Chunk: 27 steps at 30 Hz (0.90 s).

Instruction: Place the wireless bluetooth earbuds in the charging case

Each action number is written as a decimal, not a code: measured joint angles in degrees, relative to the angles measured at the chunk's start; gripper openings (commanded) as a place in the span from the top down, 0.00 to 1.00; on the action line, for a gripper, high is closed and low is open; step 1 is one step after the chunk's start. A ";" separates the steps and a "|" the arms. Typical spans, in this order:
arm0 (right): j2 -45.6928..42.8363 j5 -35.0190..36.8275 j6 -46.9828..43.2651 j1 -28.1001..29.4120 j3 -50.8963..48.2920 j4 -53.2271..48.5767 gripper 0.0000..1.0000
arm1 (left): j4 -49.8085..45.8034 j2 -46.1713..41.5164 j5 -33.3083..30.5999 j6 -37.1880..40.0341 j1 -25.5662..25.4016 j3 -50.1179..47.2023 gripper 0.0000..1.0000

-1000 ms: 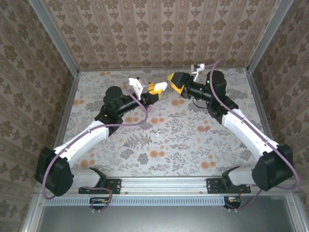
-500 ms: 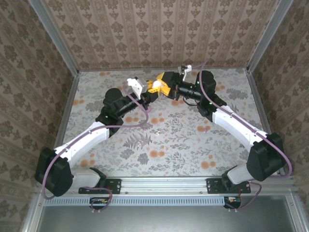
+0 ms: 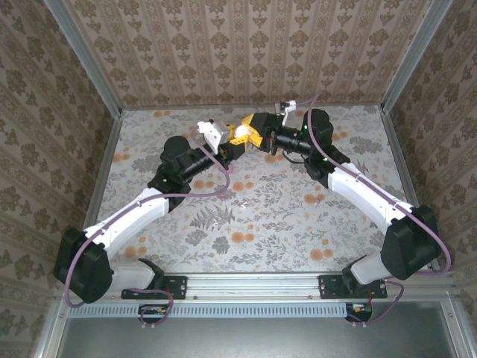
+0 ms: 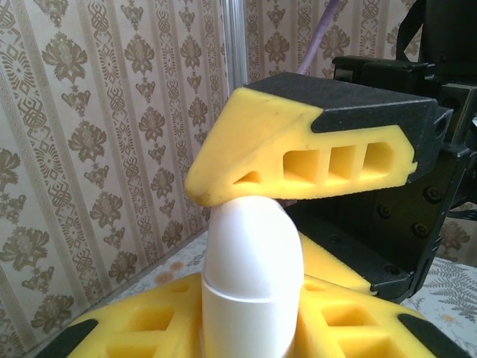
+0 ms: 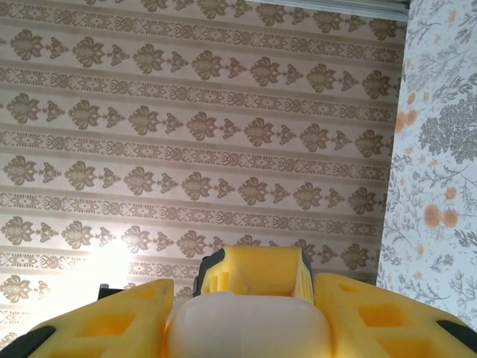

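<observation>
Yellow finger pads (image 4: 149,328) of the left claw (image 3: 237,140) flanked the lower half of the charging case (image 4: 252,276) in the left wrist view, with no gap visible on either side, so this claw stood narrow and held the case. The case stood upright there, a pale glossy egg-shaped body with a seam running around it below its middle and both halves lying closed together. The upper finger (image 4: 298,160) of the right claw (image 3: 253,133) rested directly on the rounded top of the case, and the other finger of that claw sat behind the case at 4 o'clock, partly hidden. In the right wrist view the two yellow fingers (image 5: 112,321) pressed against both sides of the same case at 6 o'clock, so the right claw was also narrowed onto it. From the top external camera the two claws met tip to tip above the counter (image 3: 261,216), toward its 12 o'clock end and slightly left of centre, with the case raised off the surface between them. The left arm (image 3: 134,212) reached from the 7 o'clock corner toward 1 o'clock, and the right arm (image 3: 365,190) reached from the 5 o'clock corner toward 11 o'clock. The counter carried a floral print, and patterned wallpaper (image 3: 246,52) covered the enclosure walls behind the claws.
</observation>
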 measured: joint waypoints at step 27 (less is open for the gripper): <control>-1.40 2.67 -5.09 0.57 0.17 -6.47 0.51 | -3.45 0.61 0.09 0.72 -0.37 0.35 0.75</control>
